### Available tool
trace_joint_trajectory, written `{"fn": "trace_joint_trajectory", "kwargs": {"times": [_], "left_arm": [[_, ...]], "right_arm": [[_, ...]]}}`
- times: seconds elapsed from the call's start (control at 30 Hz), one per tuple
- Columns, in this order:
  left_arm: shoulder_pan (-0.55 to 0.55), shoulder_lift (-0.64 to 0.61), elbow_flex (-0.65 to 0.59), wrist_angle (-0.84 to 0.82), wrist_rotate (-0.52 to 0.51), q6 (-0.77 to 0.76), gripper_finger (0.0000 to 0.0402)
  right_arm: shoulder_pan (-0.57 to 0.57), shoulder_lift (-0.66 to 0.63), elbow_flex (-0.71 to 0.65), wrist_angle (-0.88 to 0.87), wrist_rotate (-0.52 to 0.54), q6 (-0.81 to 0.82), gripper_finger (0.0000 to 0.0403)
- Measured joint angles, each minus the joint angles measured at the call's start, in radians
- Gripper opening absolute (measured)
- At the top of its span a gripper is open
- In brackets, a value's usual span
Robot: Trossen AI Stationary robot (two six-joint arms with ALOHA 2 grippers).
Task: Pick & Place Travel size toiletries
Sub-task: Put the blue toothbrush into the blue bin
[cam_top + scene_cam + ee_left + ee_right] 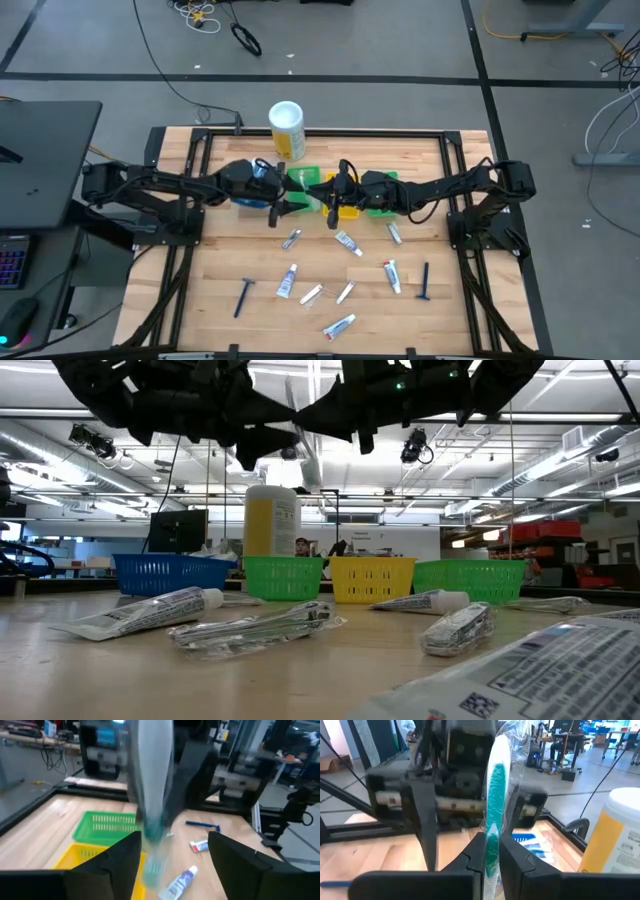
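Both end effectors meet above the green bin just left of the yellow bin (344,207), the landmark in the row of bins along the far half of the bench (230,270). Reaching in from the right side, the right end effector (491,851) has its fingers pressed onto a wrapped white-and-teal toothbrush (496,795), which stands upright between them in clear plastic. In the high view this right end effector (338,190) sits just over that green bin, the toothbrush (333,212) held above it.

Coming from the opposite side, the left end effector (276,200) hovers just left of the yellow bin, over the green bin (302,180) and to the right of the blue bin (247,198). Its fingers (120,857) are spread apart, and the toothbrush (150,785) shows blurred in front of them; I cannot tell whether it touches them.

A second green bin (385,190) sits directly right of the yellow one. Behind the row, left of the yellow bin, stands a white-and-yellow canister (286,129).

Nearer than the yellow bin, other toiletries lie scattered on the bare wood: a toothpaste tube (347,241) just in front of it, another tube (392,275) to the front right, a dark blue razor (425,281) farther right, and a second razor (243,296) well to the front left.
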Motion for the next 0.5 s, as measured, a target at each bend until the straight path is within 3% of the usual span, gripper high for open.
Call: {"fn": "trace_joint_trajectory", "kwargs": {"times": [0.2,0.5], "left_arm": [[0.001,0.0,0.025,-0.005,-0.024,0.0,0.0248],[0.001,0.0,0.026,-0.003,-0.06,0.003,0.0224]], "right_arm": [[0.0,0.0,0.0,0.029,-0.006,-0.002,0.0035],[-0.001,0.0,0.0,0.13,-0.053,-0.011,0.0035]]}}
